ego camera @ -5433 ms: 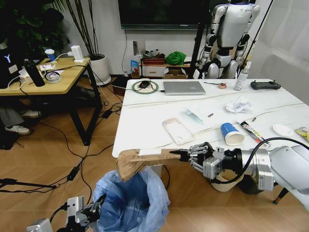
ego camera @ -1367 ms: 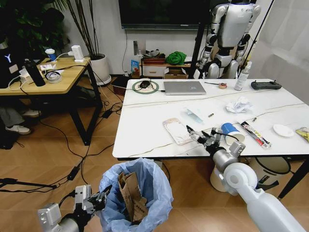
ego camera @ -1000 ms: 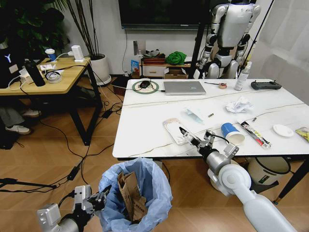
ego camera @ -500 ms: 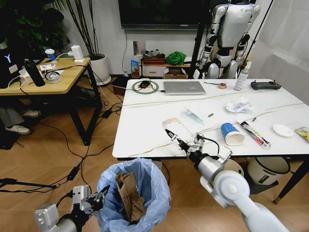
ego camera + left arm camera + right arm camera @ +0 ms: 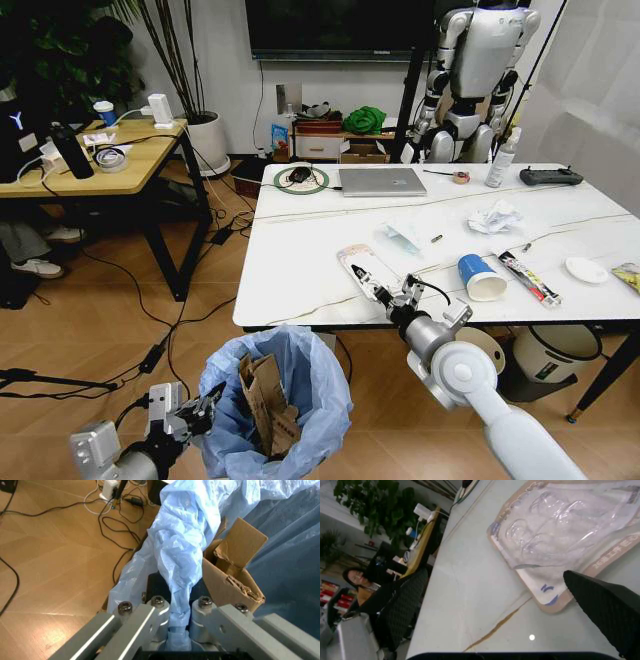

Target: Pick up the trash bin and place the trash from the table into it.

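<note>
Head view | trash bin (image 5: 275,405): crinkled light-blue bag | brown paper bag (image 5: 265,402) inside

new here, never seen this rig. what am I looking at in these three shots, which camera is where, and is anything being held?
It's a two-armed wheeled robot clearing a table. The wide shot comes from its head camera; the other two come from cameras on its wrists. The left gripper is shut on the blue bag rim of the trash bin, which holds a brown paper bag. The left wrist view shows that pinch close up. The right gripper is open, empty, at the flat clear package on the white table. A blue paper cup and tissue wad also lie there.
</note>
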Tool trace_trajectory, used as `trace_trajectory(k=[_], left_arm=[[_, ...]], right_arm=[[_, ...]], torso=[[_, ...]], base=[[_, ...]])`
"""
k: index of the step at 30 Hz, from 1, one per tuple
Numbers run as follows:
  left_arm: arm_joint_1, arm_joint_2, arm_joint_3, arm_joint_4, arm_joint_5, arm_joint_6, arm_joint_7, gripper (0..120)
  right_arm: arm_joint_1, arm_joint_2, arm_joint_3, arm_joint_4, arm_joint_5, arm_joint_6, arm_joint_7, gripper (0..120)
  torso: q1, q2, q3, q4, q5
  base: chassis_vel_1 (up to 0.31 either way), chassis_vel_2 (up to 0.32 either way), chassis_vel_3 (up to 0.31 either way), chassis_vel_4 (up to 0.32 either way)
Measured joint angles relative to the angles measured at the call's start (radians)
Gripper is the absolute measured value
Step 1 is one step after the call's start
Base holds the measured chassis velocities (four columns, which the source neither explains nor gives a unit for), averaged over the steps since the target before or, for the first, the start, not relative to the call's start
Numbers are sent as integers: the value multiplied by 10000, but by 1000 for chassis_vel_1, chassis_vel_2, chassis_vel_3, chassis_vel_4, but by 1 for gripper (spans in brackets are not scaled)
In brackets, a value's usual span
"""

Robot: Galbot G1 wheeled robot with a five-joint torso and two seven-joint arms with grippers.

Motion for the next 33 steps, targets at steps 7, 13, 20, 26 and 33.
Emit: trace_trajectory(k=[7,13,20,26,33], left_arm=[[-89,49,48,45,-60,-4,-9,0],[-93,116,27,46,-115,-13,-11,0],[-146,183,23,99,-188,-23,-12,0],[-185,186,25,109,-231,-28,-13,0],[-181,163,26,109,-233,-30,-13,0]], right_arm=[[97,-146,43,-99,-136,-30,82,100],[306,53,5,-333,-125,-24,125,100],[508,83,-17,-542,-78,-21,125,100],[593,85,-65,-630,-58,-22,126,100],[655,70,-133,-681,6,-21,151,87]], torso=[[0,0,0,0,0],[0,0,0,0,0],[0,1,-1,1,-1],[0,1,-1,0,-1],[-1,1,-1,0,1]], base=[[0,0,0,0],[0,0,0,0],[0,0,0,0],[0,0,0,0],[0,0,0,0]])
